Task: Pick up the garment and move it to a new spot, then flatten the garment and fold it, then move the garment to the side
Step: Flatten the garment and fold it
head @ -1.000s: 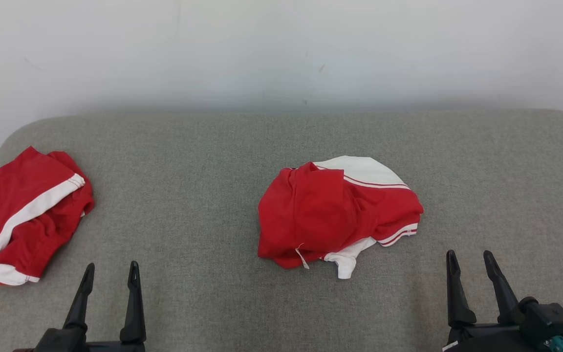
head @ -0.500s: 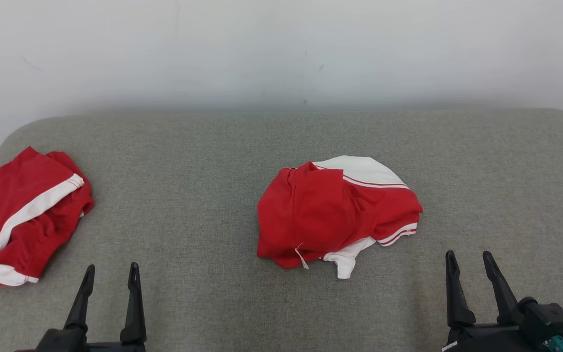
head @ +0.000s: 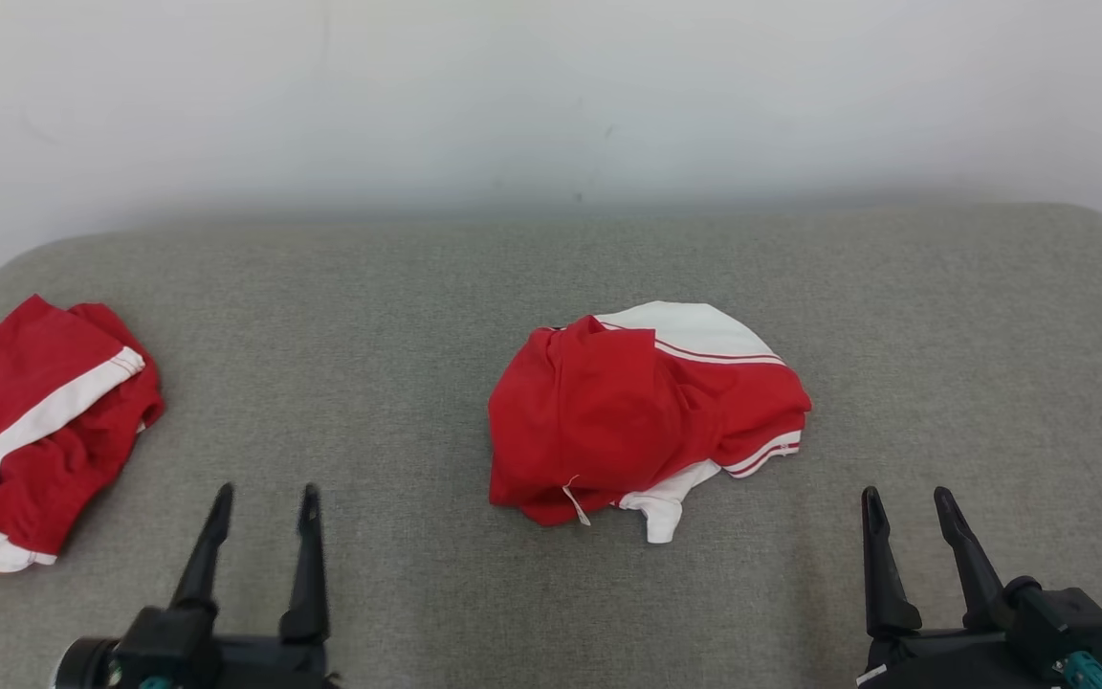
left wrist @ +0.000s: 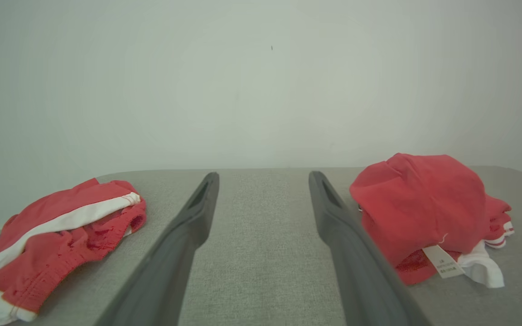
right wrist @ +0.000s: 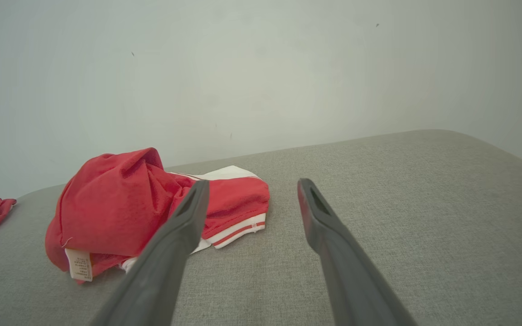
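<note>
- Left gripper (head: 266,490) has slid forward and in toward the middle since a second ago, with more of its dark body now showing at the bottom of the head view. That whole view has drifted a bit too, so that's the camera, not the clothes.
- Biggest thing is the grey padded surface (head: 417,316), with a plain white wall (head: 551,96) behind it.
- Then the garment (head: 628,421), red with white panels and stripes, crumpled in a heap near the middle of the surface, both grippers well short of it.
- Over at the far left edge there's a second garment (head: 25,431), same red and white, bunched up and well apart from the heap.
- Both the left one and the right gripper (head: 905,494) sit low over the near edge, jaws spread wide and empty.
- Tiny white label (left wrist: 442,261) pokes out of the heap's near side.
</note>
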You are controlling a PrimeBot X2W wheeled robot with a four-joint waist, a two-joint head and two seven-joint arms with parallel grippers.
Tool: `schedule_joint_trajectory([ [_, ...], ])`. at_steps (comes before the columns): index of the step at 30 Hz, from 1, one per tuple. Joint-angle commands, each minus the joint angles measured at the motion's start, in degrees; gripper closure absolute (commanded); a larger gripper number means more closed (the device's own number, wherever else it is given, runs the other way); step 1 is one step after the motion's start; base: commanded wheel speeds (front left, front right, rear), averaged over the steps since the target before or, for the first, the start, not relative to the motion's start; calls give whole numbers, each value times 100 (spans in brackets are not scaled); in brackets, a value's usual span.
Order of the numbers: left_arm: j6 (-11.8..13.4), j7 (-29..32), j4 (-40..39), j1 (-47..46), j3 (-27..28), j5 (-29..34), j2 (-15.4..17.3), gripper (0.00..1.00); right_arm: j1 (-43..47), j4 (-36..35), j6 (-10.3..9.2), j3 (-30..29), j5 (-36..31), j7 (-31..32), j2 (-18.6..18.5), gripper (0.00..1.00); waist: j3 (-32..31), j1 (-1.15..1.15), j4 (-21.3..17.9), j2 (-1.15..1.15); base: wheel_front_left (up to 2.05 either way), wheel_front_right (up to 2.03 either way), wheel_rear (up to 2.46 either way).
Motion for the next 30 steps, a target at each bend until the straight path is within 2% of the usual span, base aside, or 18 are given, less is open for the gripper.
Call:
schedule_joint_trajectory([
  [1,-25,-20,58,-233,-175,21,-15,0,-62,3,-12,38,-51,-3,-10,0,61,0,-98,0,0,0,0],
  [10,-39,-20,526,-981,-1013,-97,-15,0,-177,-38,-12,42,24,-3,-10,0,321,0,-515,0,0,0,0],
  [19,-36,-20,1533,-1482,-1822,-290,92,0,-308,-69,-12,-5,164,-3,-9,0,648,0,-1031,0,0,0,0],
  [26,-36,-20,2345,-1901,-2020,-497,171,0,-410,-87,-12,15,226,-3,-9,0,835,0,-1264,0,0,0,0],
  [27,-36,-20,2447,-1967,-1991,-541,169,9,-419,-91,-12,19,230,-3,-9,0,854,0,-1286,0,0,0,0],
  [28,-36,-20,2552,-2025,-1991,-548,169,61,-424,-97,-12,15,238,-3,-9,0,866,0,-1300,0,0,0,0],
  [29,-36,-20,2637,-2084,-2010,-527,184,100,-427,-100,-12,7,243,-3,-9,0,876,0,-1310,0,0,0,0],
  [30,-36,-20,2681,-2143,-2014,-550,182,100,-427,-101,-12,1,247,-3,-9,0,882,0,-1315,0,0,0,0],
])
